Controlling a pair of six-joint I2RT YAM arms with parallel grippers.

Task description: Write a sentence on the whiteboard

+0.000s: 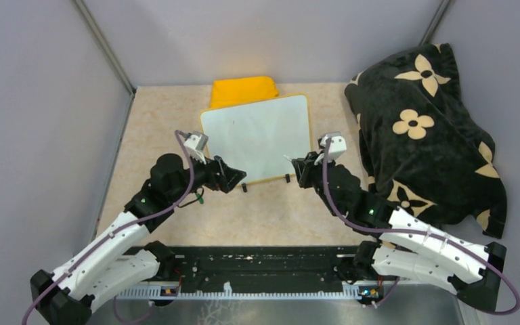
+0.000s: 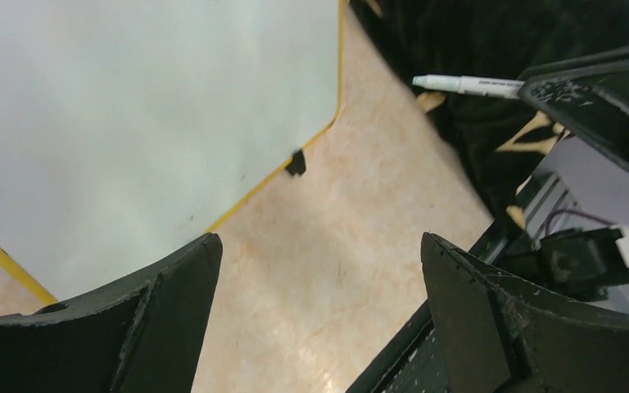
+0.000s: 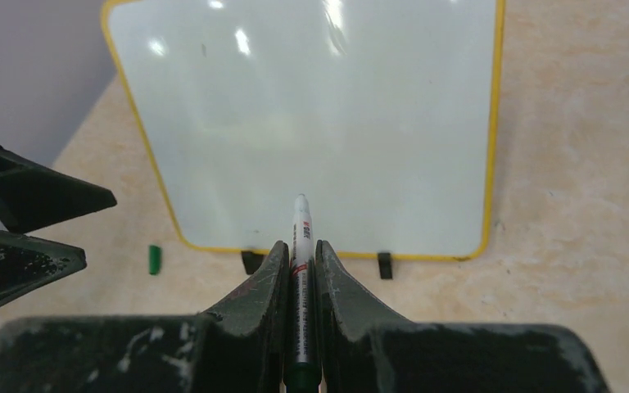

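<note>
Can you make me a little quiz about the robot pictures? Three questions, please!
1. True or false: the whiteboard has words written on it.
2. Which gripper holds the marker? A: left. B: right.
3. Fill in the gap: the folded cloth behind the board is ___.

Key
1. False. The board is blank.
2. B. The right gripper is shut on the marker, and the left gripper is open and empty.
3. Yellow.
</note>
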